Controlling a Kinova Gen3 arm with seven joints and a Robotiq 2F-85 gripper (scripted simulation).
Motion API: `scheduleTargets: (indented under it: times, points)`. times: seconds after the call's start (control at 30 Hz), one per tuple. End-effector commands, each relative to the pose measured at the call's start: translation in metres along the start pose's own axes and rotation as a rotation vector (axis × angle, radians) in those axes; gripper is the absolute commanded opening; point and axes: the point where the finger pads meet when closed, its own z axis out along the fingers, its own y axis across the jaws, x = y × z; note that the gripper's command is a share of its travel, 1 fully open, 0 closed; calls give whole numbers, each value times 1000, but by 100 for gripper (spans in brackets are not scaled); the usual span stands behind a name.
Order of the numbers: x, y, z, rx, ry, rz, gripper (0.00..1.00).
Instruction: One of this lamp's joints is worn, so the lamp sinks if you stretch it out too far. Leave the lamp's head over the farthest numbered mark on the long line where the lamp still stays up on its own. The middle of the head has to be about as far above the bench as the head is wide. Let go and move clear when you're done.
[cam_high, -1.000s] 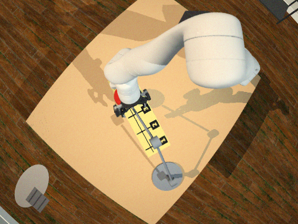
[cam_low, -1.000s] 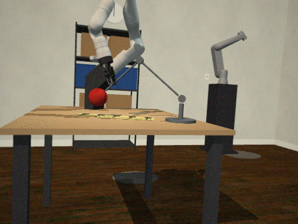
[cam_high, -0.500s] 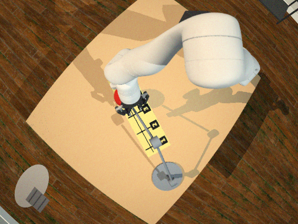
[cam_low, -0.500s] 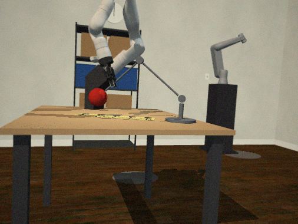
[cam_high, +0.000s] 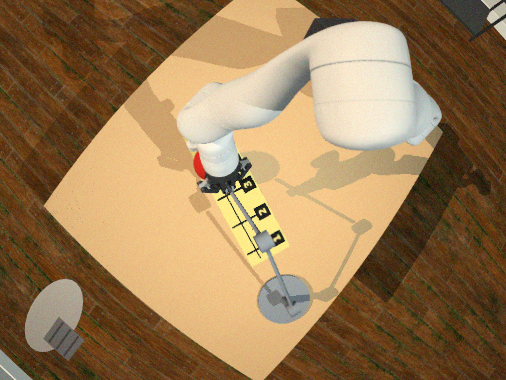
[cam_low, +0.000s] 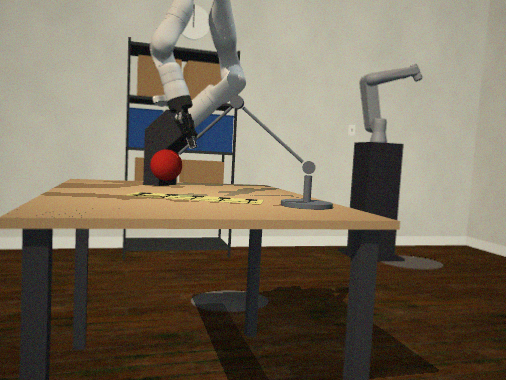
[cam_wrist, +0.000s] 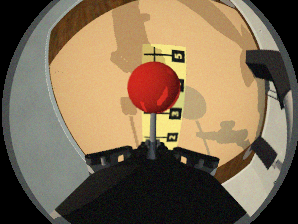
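Observation:
The lamp has a round grey base (cam_high: 285, 299) near the bench's front edge, two thin grey rods with an elbow joint (cam_high: 264, 242), and a red ball head (cam_low: 166, 165). The head hangs a little above the yellow strip (cam_high: 250, 214) with marks 1 to 5, past mark 3 (cam_high: 248, 184). My gripper (cam_low: 190, 142) is shut on the lamp's upper rod just above the head. In the wrist view the head (cam_wrist: 154, 87) covers part of the strip (cam_wrist: 166, 96), and the rod runs down to my fingers. In the top view my wrist hides most of the head (cam_high: 199, 165).
A black pedestal (cam_low: 162, 145) and a shelf unit (cam_low: 181, 125) stand behind the bench. A second grey arm on a dark pedestal (cam_low: 376, 195) stands to the right, off the bench. A round grey floor plate (cam_high: 54, 315) lies beside the bench.

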Motion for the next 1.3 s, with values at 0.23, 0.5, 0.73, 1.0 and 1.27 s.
scheduleTargets:
  times: [0.23, 0.5, 0.73, 1.0, 1.27]
  points:
    - [0, 0, -1, 1, 1, 0, 0]
    - [20, 0, -1, 1, 0, 0, 0]
    - [39, 0, -1, 0, -1, 0, 0]
    - [54, 0, 0, 0, -1, 0, 0]
    - [72, 0, 1, 0, -1, 0, 0]
